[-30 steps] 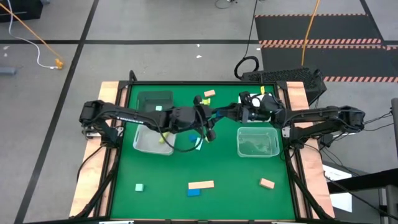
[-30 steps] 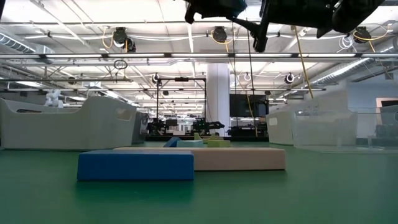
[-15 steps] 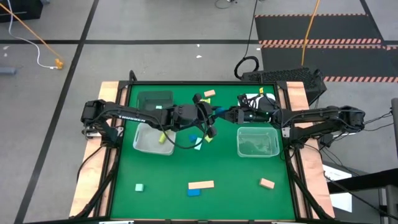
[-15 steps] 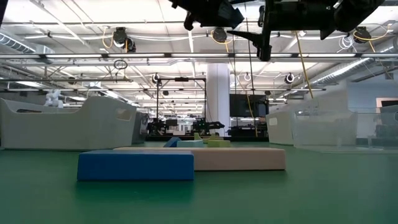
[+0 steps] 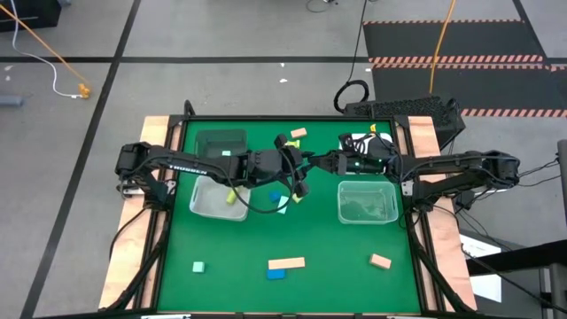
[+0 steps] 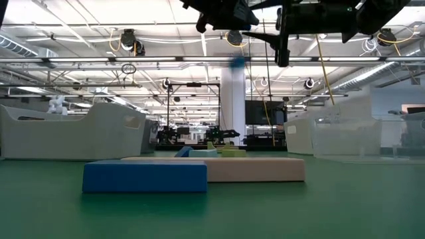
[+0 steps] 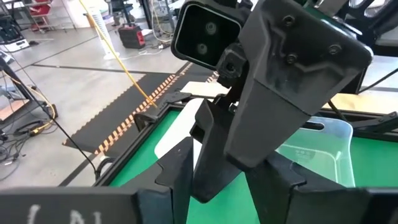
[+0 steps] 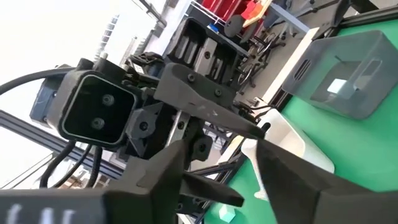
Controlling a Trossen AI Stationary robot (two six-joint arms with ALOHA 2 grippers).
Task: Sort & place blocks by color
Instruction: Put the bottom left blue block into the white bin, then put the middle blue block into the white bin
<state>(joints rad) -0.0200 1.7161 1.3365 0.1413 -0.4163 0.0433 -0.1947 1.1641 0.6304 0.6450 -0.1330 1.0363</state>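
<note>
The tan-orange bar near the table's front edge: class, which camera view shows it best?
The high view: the tan-orange bar lies whole on the green table, just behind a blue block. The low view shows only its side, partly hidden by that block. Neither wrist view shows it.

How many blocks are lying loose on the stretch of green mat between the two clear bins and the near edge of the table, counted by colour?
Tan: 2, the tan bar and the tan block
Blue: 1, the blue block
Mint: 1, the mint cube
Total: 4
</note>
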